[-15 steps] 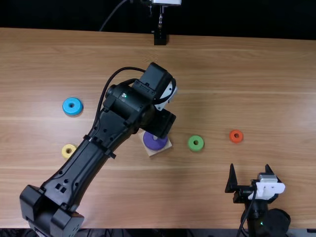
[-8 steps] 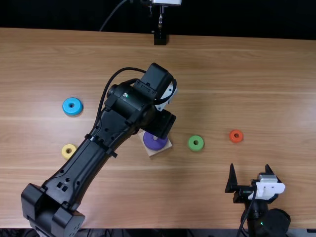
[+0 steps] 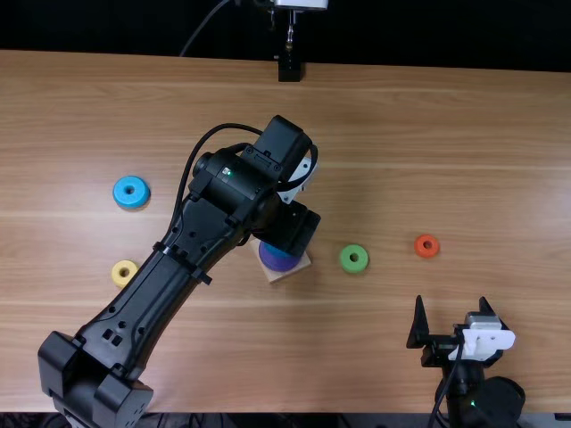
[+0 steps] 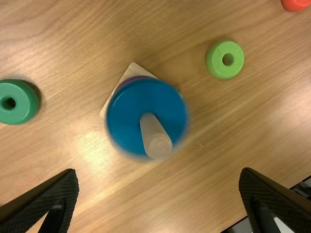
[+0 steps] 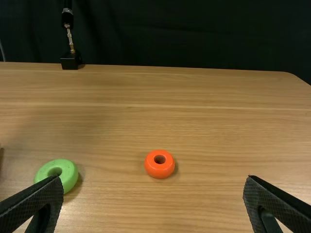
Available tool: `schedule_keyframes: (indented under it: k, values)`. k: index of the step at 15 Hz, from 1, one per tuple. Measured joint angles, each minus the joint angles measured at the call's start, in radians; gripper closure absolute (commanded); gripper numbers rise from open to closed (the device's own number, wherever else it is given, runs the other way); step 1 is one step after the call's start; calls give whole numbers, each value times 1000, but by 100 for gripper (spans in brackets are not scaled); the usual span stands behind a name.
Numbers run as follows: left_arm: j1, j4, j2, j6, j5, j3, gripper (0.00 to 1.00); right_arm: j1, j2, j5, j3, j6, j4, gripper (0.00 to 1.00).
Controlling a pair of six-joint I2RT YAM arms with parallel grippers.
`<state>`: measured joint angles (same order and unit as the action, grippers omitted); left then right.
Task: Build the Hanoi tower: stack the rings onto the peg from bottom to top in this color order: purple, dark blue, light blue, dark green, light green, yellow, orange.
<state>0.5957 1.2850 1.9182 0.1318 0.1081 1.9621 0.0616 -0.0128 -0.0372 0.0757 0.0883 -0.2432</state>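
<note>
My left gripper [image 3: 294,225] is over the peg base [image 3: 275,275]. In the left wrist view, this gripper [image 4: 159,175] is open, its fingers wide apart. Between them and beyond, the dark blue ring [image 4: 131,109] is around the pale peg [image 4: 155,136], above the purple ring [image 4: 127,81]; whether they touch, I cannot tell. Near the base lie the dark green ring [image 4: 25,102] and light green ring [image 4: 218,68]. A light blue ring [image 3: 119,193] and yellow ring [image 3: 116,274] lie left. Over the table's near right stands my right gripper [image 3: 451,308], open and holding nothing [image 5: 153,180].
The orange ring [image 3: 419,251] lies on the table [image 3: 428,152], right of the light green ring and beyond the right gripper. The left arm stretches diagonally across the left half, passing close by the yellow ring. A black stand [image 3: 289,69] is at the far edge.
Blue now shows over the purple ring in the top view, where purple and the peg's tip showed before. The left gripper has shifted very slightly; the right arm has kept still.
</note>
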Motion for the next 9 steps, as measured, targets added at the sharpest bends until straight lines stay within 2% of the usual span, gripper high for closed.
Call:
schedule_keyframes:
  k: [6,9]
  values:
    - [-2,-58,0,0,0,0,0,0,0,0,0,0,0,0]
    - [-50,-176,-13,-1,-1,0,0,0,0,0,0,0,0,0]
